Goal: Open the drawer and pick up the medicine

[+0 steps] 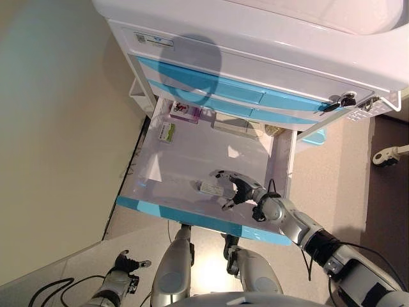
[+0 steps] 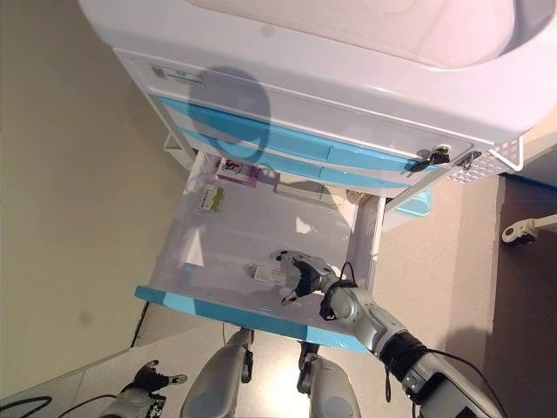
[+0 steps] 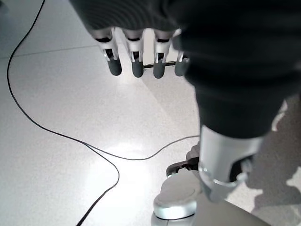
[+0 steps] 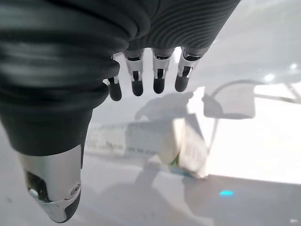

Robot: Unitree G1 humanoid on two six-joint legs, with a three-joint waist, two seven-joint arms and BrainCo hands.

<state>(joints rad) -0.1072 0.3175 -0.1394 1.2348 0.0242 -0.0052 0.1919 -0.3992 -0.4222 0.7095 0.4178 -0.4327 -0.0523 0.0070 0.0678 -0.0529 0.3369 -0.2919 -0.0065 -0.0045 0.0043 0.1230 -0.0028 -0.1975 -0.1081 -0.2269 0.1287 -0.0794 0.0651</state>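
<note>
The bottom drawer [image 1: 192, 219] of a white cabinet with blue drawer fronts stands pulled out. On its pale floor near the front lies a small white medicine box [image 1: 210, 188], also seen as the white box [image 4: 155, 141] in the right wrist view. My right hand [image 1: 241, 190] reaches into the drawer from the right. It is open, its fingers [image 4: 159, 84] spread above the box and its thumb [image 4: 51, 188] apart from it, and nothing is gripped. My left hand [image 1: 125, 263] hangs low at the lower left over the floor, fingers [image 3: 136, 66] relaxed and holding nothing.
At the drawer's back left lie a purple-and-white box [image 1: 185, 112] and a green-and-white box [image 1: 167, 132]. A flat white packet [image 1: 233, 125] lies at the back. Closed blue drawers [image 1: 211, 86] overhang the back. A caster wheel [image 1: 384, 157] stands on the floor at the right.
</note>
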